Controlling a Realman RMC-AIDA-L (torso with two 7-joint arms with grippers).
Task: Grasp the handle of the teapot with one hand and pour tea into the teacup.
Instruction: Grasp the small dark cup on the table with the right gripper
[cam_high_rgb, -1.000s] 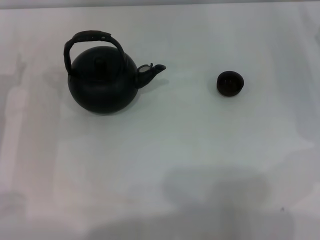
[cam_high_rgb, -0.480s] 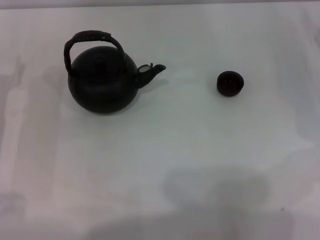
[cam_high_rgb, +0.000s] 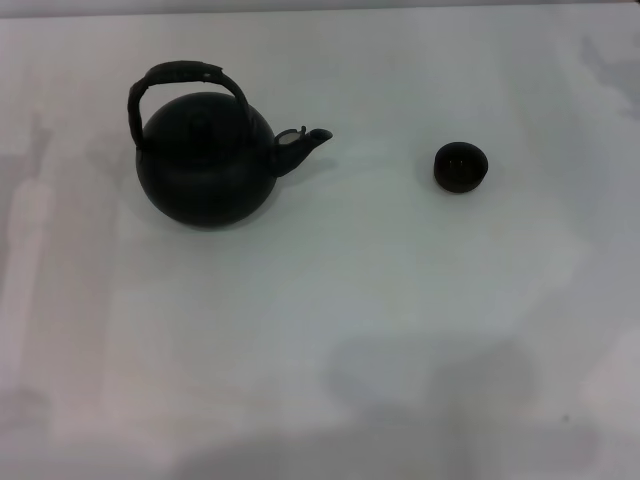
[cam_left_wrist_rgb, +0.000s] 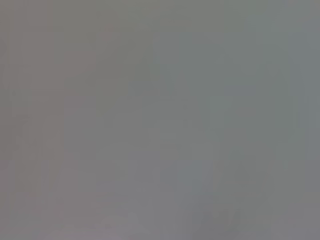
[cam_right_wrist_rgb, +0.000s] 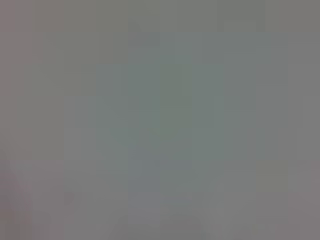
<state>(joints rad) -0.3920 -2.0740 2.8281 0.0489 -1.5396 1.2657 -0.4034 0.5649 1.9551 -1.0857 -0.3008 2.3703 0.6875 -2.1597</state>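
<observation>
White table (cam_high_rgb: 400, 330) (wrist views featureless): teapot (cam_high_rgb: 205, 165), teacup (cam_high_rgb: 461, 167).

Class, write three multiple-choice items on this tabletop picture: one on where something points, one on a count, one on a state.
1. The teapot spout points toward:
A the teacup
B away from the teacup
C the camera

2. Teacups on the table:
A none
B one
C three

3. The handle is:
A folded flat
B gripped
C standing upright, untouched

Answers: 1 A, the spout aims at the teacup on the robot's right. 2 B, a single small dark cup shows. 3 C, it arches over the lid and no gripper is in view.
</observation>
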